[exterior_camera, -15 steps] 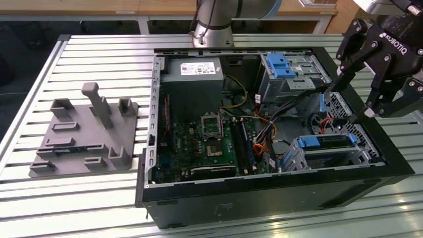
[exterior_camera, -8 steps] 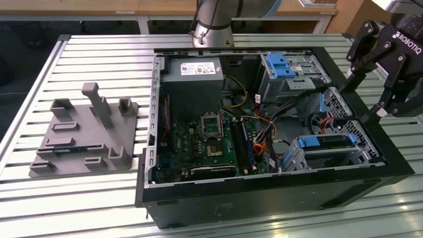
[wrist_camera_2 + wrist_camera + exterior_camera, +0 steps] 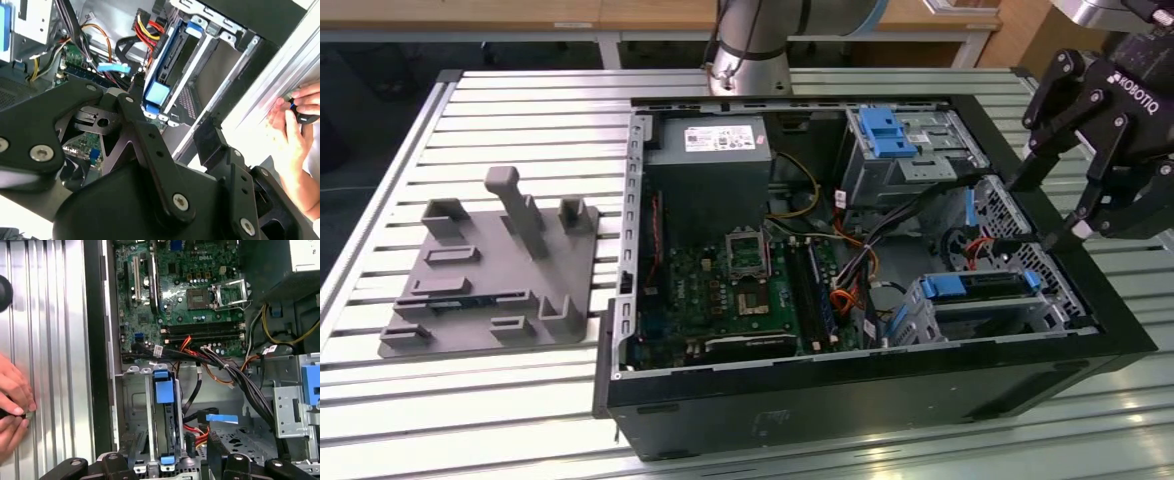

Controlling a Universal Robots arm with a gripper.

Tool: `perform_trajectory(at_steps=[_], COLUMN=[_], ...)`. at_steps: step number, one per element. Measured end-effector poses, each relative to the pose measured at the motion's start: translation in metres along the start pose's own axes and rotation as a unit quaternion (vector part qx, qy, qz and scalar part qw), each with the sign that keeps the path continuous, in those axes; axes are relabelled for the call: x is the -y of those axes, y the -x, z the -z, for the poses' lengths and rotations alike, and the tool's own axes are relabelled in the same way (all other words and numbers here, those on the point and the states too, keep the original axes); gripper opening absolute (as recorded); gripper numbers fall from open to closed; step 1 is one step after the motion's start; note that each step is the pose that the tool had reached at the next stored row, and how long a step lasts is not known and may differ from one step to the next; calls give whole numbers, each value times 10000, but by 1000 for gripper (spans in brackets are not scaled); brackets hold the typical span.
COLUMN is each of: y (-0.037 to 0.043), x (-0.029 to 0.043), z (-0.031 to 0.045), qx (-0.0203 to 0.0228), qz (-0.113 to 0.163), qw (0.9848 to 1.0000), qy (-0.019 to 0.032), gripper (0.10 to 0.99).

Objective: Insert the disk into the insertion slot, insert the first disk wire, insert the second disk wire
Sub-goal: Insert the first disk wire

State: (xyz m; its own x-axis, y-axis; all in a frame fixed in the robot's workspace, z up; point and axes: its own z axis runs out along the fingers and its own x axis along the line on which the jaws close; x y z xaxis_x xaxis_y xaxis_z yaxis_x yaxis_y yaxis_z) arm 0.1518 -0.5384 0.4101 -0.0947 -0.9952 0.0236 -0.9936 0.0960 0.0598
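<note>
Exterior view: an open computer case (image 3: 854, 390) is set on a slatted table (image 3: 520, 400). The gripper (image 3: 1051, 205) is held above the case's 3 o'clock edge, its fingers spread wide with nothing gripped between them. The disk (image 3: 977, 288) is seated in the insertion slot (image 3: 987, 318) near the case's 4 o'clock corner, at about 7 o'clock from the gripper and clear of it. In the first wrist view, a person's hand (image 3: 12, 407) is seen on the table beside the case.
</note>
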Motion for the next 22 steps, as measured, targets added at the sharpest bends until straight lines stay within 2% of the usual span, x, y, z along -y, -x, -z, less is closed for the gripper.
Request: perform_trajectory(at_steps=[6, 13, 14, 16, 18, 22], y=[121, 183, 188, 196, 206, 238], x=[93, 184, 188, 190, 192, 194], z=[-59, -171, -190, -226, -262, -333], qx=[-115, -201, -210, -224, -233, -244], qz=[-7, -11, -10, -7, 3, 50], qw=[9999, 9998, 9998, 9997, 9997, 9997], qy=[-11, -19, -20, -22, -23, -29], gripper=[675, 659, 596, 596, 467, 467])
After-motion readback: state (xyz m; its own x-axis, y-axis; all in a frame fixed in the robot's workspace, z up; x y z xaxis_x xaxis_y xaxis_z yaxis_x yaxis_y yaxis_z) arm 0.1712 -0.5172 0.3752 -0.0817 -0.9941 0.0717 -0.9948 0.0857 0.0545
